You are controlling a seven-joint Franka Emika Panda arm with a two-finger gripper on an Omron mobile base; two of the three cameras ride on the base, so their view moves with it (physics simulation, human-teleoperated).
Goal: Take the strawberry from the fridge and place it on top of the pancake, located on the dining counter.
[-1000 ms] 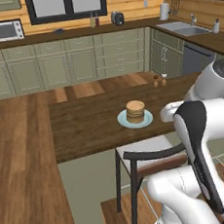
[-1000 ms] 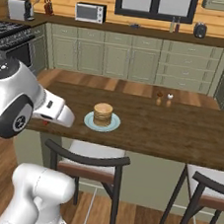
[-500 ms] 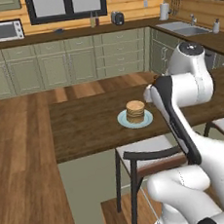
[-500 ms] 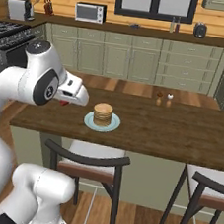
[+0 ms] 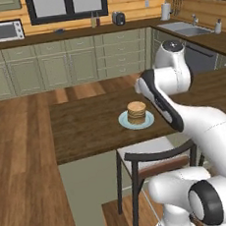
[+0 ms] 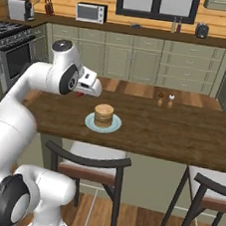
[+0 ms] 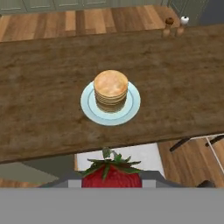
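Observation:
The strawberry (image 7: pixel 111 174), red with a green top, sits at the bottom of the hand view with my gripper (image 7: pixel 111 180) shut on it. Ahead of it the pancake (image 7: pixel 111 89) is a golden stack on a pale blue-green plate (image 7: pixel 131 109) on the dark dining counter (image 7: pixel 43 109). From the right base view my gripper (image 6: pixel 81 93) hangs above the counter, just left of the pancake (image 6: pixel 103 115), and a red bit of strawberry (image 6: pixel 79 94) shows under the hand. In the left base view my arm rises right of the pancake (image 5: pixel 136 111).
Two small shakers (image 6: pixel 165 98) stand on the counter's far side, right of the plate. Dark-framed stools (image 6: pixel 91 165) (image 6: pixel 208 189) are tucked under the near edge. Green cabinets and a microwave (image 6: pixel 91 12) line the back wall.
My hand has risen from the counter's left edge and swung toward the pancake, carrying the strawberry. The plate and pancake have not moved.

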